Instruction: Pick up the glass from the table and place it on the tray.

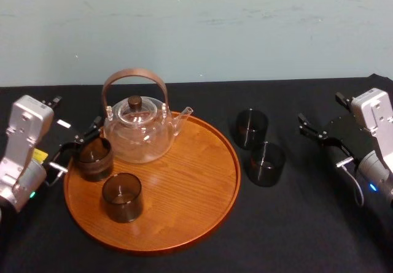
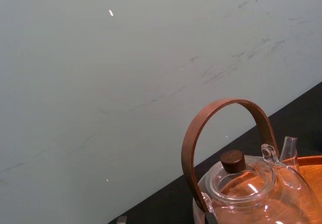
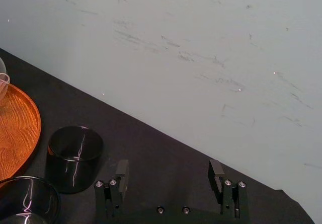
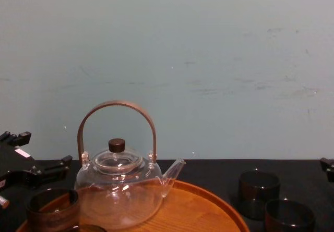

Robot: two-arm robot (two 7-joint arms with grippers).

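Two dark glasses stand on the black table (image 1: 184,98) right of the tray: a far glass (image 1: 252,127) (image 3: 75,156) (image 4: 259,190) and a near glass (image 1: 267,163) (image 3: 25,199) (image 4: 288,215). The round wooden tray (image 1: 202,181) (image 4: 209,211) carries a clear teapot (image 1: 138,132) (image 4: 120,187) and two more dark glasses, a left one (image 1: 94,158) (image 4: 52,208) and a front one (image 1: 122,197). My right gripper (image 1: 319,141) (image 3: 169,171) is open and empty, right of the table glasses. My left gripper (image 1: 77,145) (image 4: 39,156) is open at the tray's left edge, beside the left glass.
A pale wall (image 1: 196,27) rises behind the table's far edge. The teapot's tall brown handle (image 1: 134,76) (image 2: 221,113) stands above the tray. Bare black tabletop lies between the table glasses and my right gripper, and along the front right.
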